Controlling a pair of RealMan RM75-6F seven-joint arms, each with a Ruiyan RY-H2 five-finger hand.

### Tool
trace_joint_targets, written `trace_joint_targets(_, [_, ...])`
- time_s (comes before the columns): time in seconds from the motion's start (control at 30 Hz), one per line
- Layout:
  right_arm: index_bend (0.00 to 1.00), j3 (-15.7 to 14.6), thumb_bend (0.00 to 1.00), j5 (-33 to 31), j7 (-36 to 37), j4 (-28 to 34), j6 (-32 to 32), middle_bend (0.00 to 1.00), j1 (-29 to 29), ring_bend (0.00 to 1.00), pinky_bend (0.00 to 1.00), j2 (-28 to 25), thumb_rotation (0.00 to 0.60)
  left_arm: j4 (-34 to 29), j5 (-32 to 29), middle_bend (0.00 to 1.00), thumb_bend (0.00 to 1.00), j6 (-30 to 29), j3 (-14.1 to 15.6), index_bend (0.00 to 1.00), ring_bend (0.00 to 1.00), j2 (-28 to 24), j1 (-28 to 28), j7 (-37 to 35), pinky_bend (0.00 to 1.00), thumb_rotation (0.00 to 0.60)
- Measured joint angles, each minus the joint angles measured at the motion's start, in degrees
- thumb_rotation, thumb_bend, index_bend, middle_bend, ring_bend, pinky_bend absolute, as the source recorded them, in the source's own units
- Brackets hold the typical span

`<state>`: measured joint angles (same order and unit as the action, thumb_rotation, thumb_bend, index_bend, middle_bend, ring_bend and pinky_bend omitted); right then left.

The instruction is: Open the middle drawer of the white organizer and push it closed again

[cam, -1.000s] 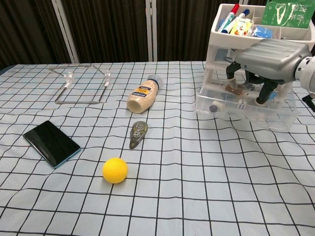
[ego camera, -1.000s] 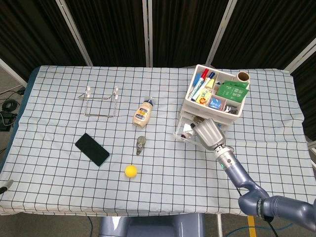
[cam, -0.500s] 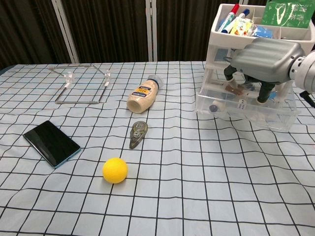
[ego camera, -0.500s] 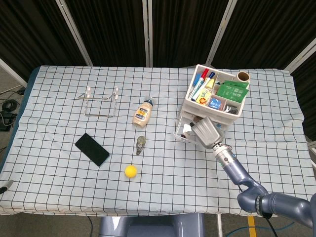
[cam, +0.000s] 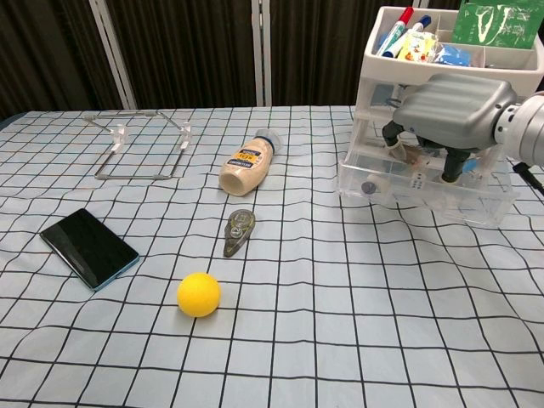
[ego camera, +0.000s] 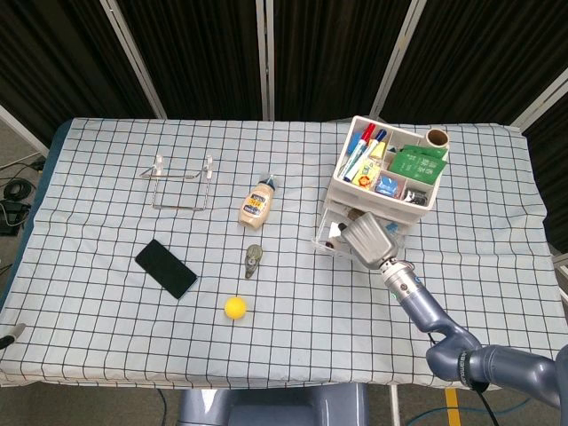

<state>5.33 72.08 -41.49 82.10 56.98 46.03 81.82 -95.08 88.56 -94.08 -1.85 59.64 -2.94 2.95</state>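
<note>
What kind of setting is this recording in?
Probably a lab or studio data-collection setup: a table under a checked cloth, black curtain panels behind, and unrelated props laid out, such as a phone and a yellow ball.

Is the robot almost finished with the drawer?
About halfway, it seems. Done: a clear drawer sticks out from the white organizer, so it is open. In hand: the right hand hangs over the open drawer, fingers curled down toward it; whether it is gripping it is unclear. Left: pushing the drawer closed. Only a fingertip of the left hand is in view.
</note>
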Motion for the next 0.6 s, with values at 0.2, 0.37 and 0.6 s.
trace_joint_targets(0.2, [0.5, -0.8, 0.0, 2.1, 0.5, -1.2, -0.6, 1.0, 0.4, 1.0, 0.78, 0.3, 0.6, 0.1, -0.1, 0.0, 0.1, 0.1, 0.0, 0.0, 0.0, 0.0, 0.0, -0.2, 0.0, 0.6])
trace_joint_targets(0.37, [0.5, -1.3, 0.0, 4.6, 1.3, -2.2, -0.5, 1.0, 0.6, 1.0, 0.78, 0.5, 0.6, 0.1, -0.1, 0.0, 0.1, 0.2, 0.0, 0.0, 0.0, -0.1, 0.1, -0.3, 0.0, 0.6])
trace_joint_targets(0.6, [0.5, -1.9, 0.0, 7.8, 1.3, -5.2, -0.6, 1.0, 1.3, 1.0, 0.78, 1.4, 0.6, 0.1, 0.2, 0.0, 0.1, 0.2, 0.2, 0.0, 0.0, 0.0, 0.1, -0.3, 0.0, 0.6])
